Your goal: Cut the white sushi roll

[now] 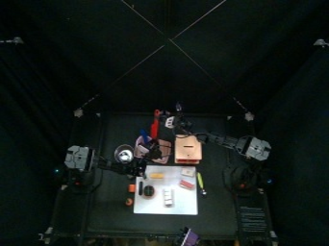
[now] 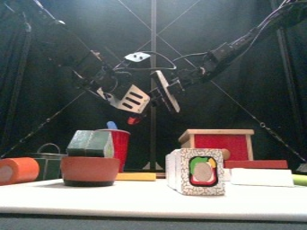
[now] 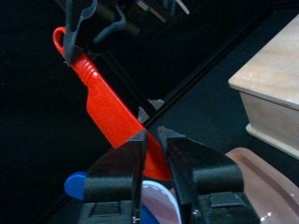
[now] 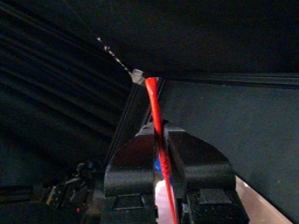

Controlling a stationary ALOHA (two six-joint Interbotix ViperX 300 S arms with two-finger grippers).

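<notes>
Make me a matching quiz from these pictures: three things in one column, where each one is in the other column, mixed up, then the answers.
Things:
1. red tool
2. green block
3. red cup

Places:
A. in the front view, just above the brown bowl
B. held up in the right hand
C. in the front view, between the bowl and the wooden box

Pairs: 1-B, 2-A, 3-C

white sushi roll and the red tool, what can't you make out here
- white sushi roll: top view, too small to tell if it is cut.
- red tool: left wrist view, near end hidden behind the left gripper; right wrist view, seen edge-on, blade unclear.
- wooden box: front view, hides whatever stands behind it.
</notes>
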